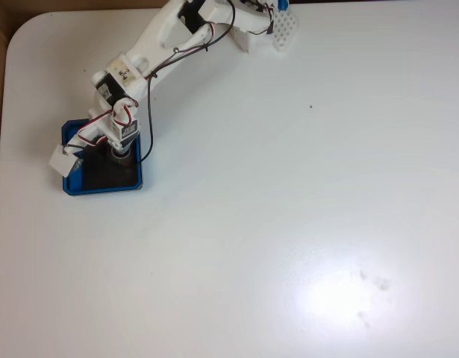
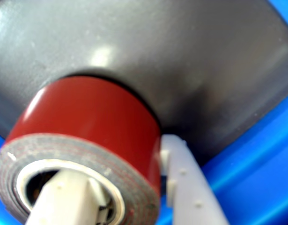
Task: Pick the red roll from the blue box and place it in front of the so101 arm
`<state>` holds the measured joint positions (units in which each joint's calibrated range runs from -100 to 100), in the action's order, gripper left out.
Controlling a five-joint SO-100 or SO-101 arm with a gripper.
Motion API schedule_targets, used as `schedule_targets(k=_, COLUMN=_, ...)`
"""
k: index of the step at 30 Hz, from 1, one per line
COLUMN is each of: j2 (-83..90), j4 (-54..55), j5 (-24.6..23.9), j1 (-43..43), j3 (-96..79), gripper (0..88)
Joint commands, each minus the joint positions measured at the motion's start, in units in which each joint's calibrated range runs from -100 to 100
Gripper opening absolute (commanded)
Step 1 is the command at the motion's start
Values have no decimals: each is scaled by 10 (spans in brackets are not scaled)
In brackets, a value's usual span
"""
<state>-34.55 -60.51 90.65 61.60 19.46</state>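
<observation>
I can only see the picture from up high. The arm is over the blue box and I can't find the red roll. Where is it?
Observer: In the wrist view the red roll sits on the dark floor of the blue box, right at the pincer.
Operator: Is the pincer touching it?
Observer: One finger pokes into the roll's pale hollow core, and the other finger stands against its red outside.
Operator: So is it squeezing yet?
Observer: The roll's wall is between the two fingers, but I can't tell from the wrist view if they press on it.
</observation>
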Motion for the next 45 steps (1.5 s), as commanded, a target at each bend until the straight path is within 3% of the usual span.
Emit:
schedule_targets(k=1, j2=9, j4=-3, j5=2, j1=3, j3=26, gripper=3)
schedule_targets(k=28, j2=109, j4=-11, j5=-3, j1=8, j3=25, gripper=4)
schedule_targets(k=45, j2=277, j4=-12, j5=-3, j1=2, j3=20, gripper=5)
